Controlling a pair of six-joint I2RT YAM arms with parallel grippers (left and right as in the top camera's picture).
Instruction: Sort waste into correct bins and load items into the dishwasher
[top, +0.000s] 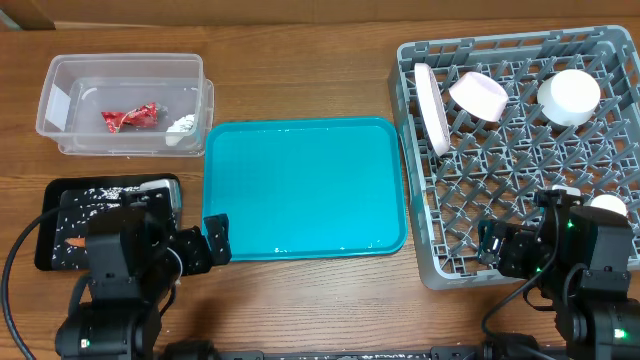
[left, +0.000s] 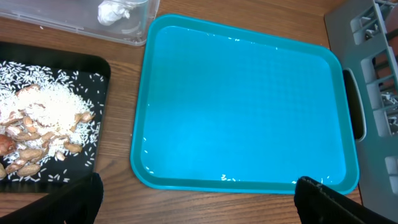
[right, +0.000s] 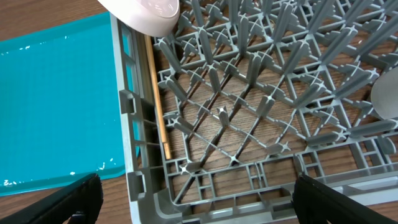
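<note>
Wood-grain table (top: 300, 80): two bins at left, one teal tray (top: 300, 190) in the middle, one grey dish rack (top: 425, 255) at right.
One clear tub (top: 60, 100) holds one red wrapper (top: 130, 117) and one white scrap (top: 181, 126). The one black tray (top: 50, 200) nearer the arms holds scattered rice (left: 43, 118) and several peanuts (top: 72, 241). The left gripper (left: 199, 205) hangs over the teal tray's near edge, jaws spread wide, empty. In the rack are one plate (top: 430, 105) on edge, one pink bowl (top: 478, 95) and two white cups (top: 568, 95). Chopsticks (right: 157, 93) lie along its left wall. The right gripper (right: 199, 205) hovers above the rack's near left corner, jaws apart, empty.
</note>
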